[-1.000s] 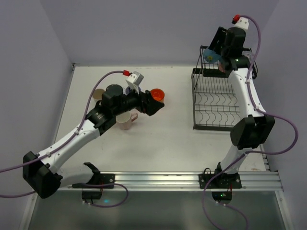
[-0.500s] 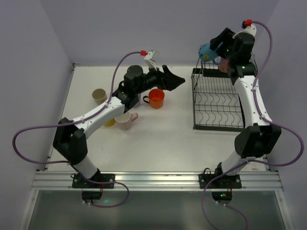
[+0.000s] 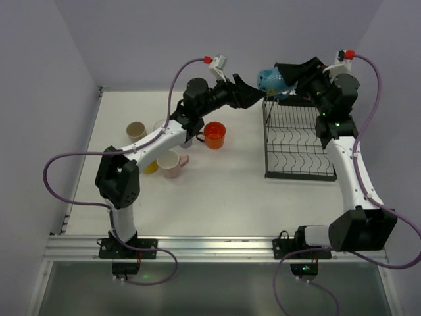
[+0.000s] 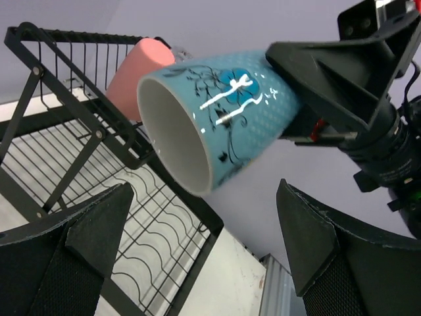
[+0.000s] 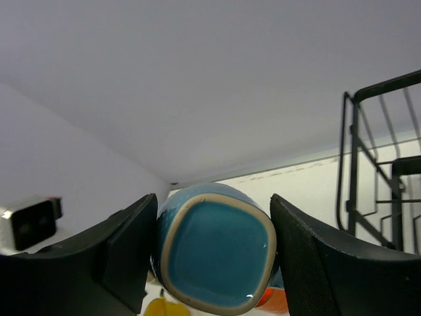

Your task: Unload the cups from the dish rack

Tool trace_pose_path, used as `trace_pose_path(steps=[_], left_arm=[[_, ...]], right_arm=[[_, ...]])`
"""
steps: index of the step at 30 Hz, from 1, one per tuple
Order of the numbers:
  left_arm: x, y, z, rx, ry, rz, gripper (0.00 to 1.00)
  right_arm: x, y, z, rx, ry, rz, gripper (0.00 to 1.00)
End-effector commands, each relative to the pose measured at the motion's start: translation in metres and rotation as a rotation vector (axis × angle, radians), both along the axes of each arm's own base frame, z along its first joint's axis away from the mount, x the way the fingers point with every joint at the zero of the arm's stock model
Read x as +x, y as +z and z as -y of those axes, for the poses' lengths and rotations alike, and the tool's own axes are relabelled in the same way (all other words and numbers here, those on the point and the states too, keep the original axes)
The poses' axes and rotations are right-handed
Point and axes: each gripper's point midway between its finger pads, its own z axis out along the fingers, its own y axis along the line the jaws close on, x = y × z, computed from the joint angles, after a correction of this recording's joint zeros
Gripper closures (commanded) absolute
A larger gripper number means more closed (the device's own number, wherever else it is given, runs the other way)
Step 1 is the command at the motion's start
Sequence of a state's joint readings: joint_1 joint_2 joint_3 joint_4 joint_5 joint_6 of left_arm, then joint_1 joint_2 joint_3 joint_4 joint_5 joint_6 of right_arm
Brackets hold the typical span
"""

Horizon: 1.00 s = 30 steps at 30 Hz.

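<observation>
My right gripper [image 3: 284, 82] is shut on a blue cup [image 3: 268, 80] with a dark flower pattern, holding it on its side in the air above the dish rack's [image 3: 296, 141] back left corner. In the right wrist view the cup's square base [image 5: 217, 263] sits between the pads. My left gripper [image 3: 255, 94] stands open just left of the cup, its mouth [image 4: 174, 135] facing the wide-apart fingers [image 4: 85, 247]. A salmon-pink cup [image 4: 135, 76] lies in the rack's upper shelf [image 4: 72, 59].
On the table's left half stand an orange mug [image 3: 214, 134], a pink mug [image 3: 172, 163], a yellow cup [image 3: 150, 168] and a beige cup [image 3: 136, 130]. The rack's lower tray [image 3: 297, 155] shows bare wire slots. Walls close in at the back and on both sides.
The left arm has swung up from beside the orange mug to the rack's back left corner. The right gripper has carried the blue cup left, off the upper shelf, toward it.
</observation>
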<state>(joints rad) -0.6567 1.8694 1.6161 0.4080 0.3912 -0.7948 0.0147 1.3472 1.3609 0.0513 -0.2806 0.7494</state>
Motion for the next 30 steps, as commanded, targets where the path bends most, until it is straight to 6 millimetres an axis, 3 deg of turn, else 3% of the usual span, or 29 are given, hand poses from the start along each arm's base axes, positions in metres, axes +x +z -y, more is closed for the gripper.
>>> trace_pose_path(steps=[1, 3, 4, 9, 10, 12, 13, 14, 16, 17, 18, 20, 22, 23, 24, 25, 26, 27, 29, 30], left_arm=[[-0.005, 0.041, 0.001, -0.113, -0.037, 0.076, 0.00], [-0.008, 0.042, -0.001, -0.137, -0.050, 0.078, 0.07], [-0.013, 0.049, -0.002, -0.162, -0.063, 0.106, 0.09], [-0.031, 0.055, -0.006, -0.206, -0.111, 0.129, 0.34], [-0.033, 0.051, -0.007, -0.206, -0.117, 0.128, 0.48], [-0.040, 0.053, -0.009, -0.213, -0.137, 0.130, 0.62], [-0.041, 0.045, -0.010, -0.202, -0.136, 0.118, 0.78], [-0.044, 0.048, -0.013, -0.204, -0.132, 0.124, 0.85], [-0.049, 0.047, -0.018, -0.199, -0.121, 0.124, 1.00], [-0.054, 0.049, -0.026, -0.191, -0.107, 0.136, 1.00], [-0.055, 0.046, -0.030, -0.174, -0.088, 0.125, 1.00], [-0.064, 0.054, -0.045, -0.132, -0.040, 0.172, 1.00], [-0.067, 0.042, -0.055, -0.033, 0.000, 0.175, 1.00], [-0.076, 0.055, -0.069, -0.016, 0.036, 0.201, 1.00], [-0.078, 0.040, -0.075, 0.060, 0.057, 0.148, 1.00], [-0.079, 0.039, -0.084, 0.114, 0.093, 0.175, 1.00], [-0.089, 0.051, -0.099, 0.130, 0.125, 0.198, 1.00], [-0.091, 0.036, -0.109, 0.204, 0.152, 0.148, 1.00], [-0.099, 0.028, -0.127, 0.299, 0.185, 0.142, 1.00], [-0.105, 0.009, -0.134, 0.372, 0.178, 0.085, 1.00]], right_arm=[[-0.032, 0.045, -0.030, 0.116, 0.189, 0.168, 0.94], [-0.036, 0.044, -0.036, 0.154, 0.231, 0.169, 0.94], [-0.036, 0.033, -0.040, 0.165, 0.252, 0.146, 0.94], [-0.037, 0.012, -0.054, 0.251, 0.328, 0.110, 0.94], [-0.036, 0.001, -0.056, 0.264, 0.339, 0.088, 0.94], [-0.039, -0.004, -0.067, 0.291, 0.384, 0.082, 0.92], [-0.039, -0.012, -0.070, 0.310, 0.395, 0.059, 0.90], [-0.041, -0.014, -0.076, 0.314, 0.415, 0.062, 0.87], [-0.044, -0.025, -0.084, 0.326, 0.441, 0.040, 0.61], [-0.050, -0.026, -0.091, 0.323, 0.469, 0.041, 0.46], [-0.052, -0.035, -0.095, 0.325, 0.477, 0.021, 0.21], [-0.059, -0.044, -0.102, 0.314, 0.491, 0.004, 0.01], [-0.069, -0.055, -0.103, 0.278, 0.485, -0.003, 0.01], [-0.073, -0.065, -0.106, 0.266, 0.484, -0.032, 0.01], [-0.080, -0.072, -0.104, 0.250, 0.473, -0.039, 0.01], [-0.083, -0.079, -0.104, 0.216, 0.465, -0.035, 0.01], [-0.087, -0.091, -0.103, 0.202, 0.455, -0.069, 0.01], [-0.090, -0.109, -0.101, 0.191, 0.440, -0.106, 0.01], [-0.101, -0.121, -0.098, 0.161, 0.426, -0.112, 0.01], [-0.107, -0.141, -0.097, 0.151, 0.421, -0.151, 0.01]])
